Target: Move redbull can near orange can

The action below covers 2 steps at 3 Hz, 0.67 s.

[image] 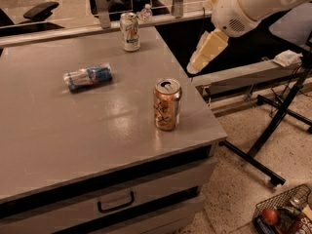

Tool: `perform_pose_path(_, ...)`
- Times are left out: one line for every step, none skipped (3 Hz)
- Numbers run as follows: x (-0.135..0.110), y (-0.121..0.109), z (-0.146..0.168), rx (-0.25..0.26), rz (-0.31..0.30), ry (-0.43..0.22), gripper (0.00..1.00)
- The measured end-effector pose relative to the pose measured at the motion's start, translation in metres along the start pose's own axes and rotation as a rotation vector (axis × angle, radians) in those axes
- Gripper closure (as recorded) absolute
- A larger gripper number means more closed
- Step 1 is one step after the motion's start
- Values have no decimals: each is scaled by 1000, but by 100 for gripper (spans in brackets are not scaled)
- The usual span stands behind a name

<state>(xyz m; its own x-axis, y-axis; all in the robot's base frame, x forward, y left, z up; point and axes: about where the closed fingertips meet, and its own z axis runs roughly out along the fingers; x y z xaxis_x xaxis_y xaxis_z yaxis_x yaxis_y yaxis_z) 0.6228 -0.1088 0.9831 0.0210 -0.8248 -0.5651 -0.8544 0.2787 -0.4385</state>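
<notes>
– Redbull can point(87, 77): where is it lying?
– It is lying on its side on the grey table point(73, 145), left of the orange can point(167, 105) and farther back. The two are sitting well apart.
– Orange can, condition?
– It is standing upright near the table's right front corner, with its silver top and pull tab facing up and dark scrawled markings showing on its side.
– Gripper point(194, 68)?
– It is hanging in the air to the right of the orange can and farther back, higher than the can's top and just past the table's right edge. It is pointing down and to the left from the white arm point(253, 4). It is touching no can. Whether it is released or clenched, I cannot tell.
– Other items, listed outward from the orange can?
– A white-and-green can point(129, 31) is standing upright behind the orange can, a little to the left, close to the table's far edge. A small clear bottle point(146, 12) is showing beyond that. A drawer with a black handle point(115, 203) is sitting below the orange can and to the left. A wire basket point(285, 213) is resting on the floor, well to the right of the orange can and lower.
</notes>
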Motion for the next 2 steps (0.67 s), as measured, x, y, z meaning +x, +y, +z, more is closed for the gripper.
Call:
perform_pose_path(-5, -5, 24, 29, 82, -39, 0)
perform_pose_path(-25, -12, 68, 25, 101, -99, 0)
